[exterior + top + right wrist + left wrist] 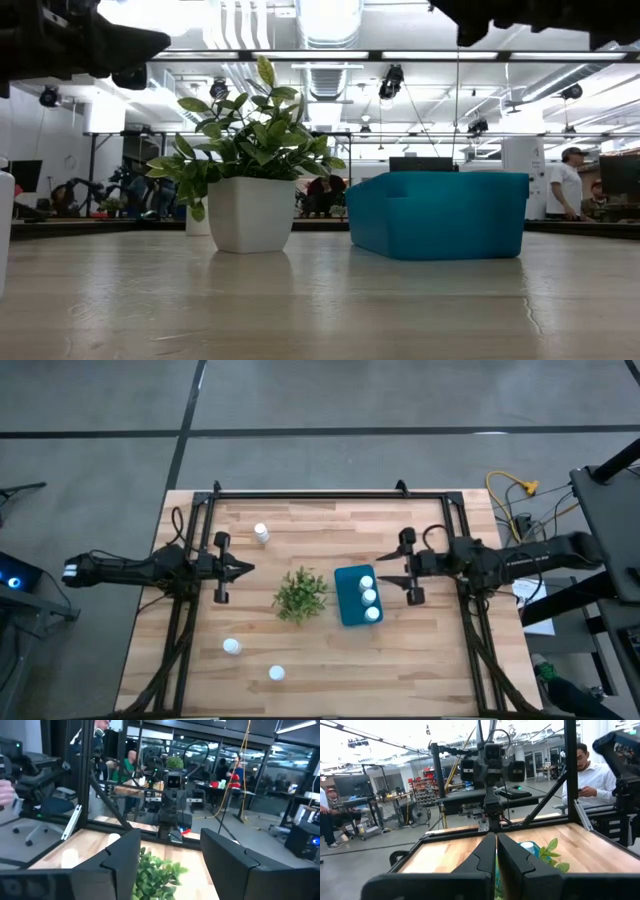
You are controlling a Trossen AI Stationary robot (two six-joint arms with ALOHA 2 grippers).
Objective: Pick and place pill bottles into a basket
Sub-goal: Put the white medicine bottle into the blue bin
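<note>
The teal basket point(350, 600) stands right of the middle of the table and holds three white pill bottles point(369, 597), upright in a row. Three more bottles stand on the table: one at the far left point(261, 533) and two near the front edge point(231, 647) point(276, 673). My left gripper point(247, 568) is shut and empty, left of the plant and high above the table; its fingers show closed in the left wrist view point(496, 840). My right gripper point(382, 569) is open and empty, just right of the basket's far end and above it; the right wrist view point(170, 852) shows its wide gap.
A bushy green plant point(301, 593) in a white pot point(250, 212) stands right beside the basket point(440, 215), on its left. A black frame point(330, 494) runs along the table's far edge and sides. People show in the room beyond the table.
</note>
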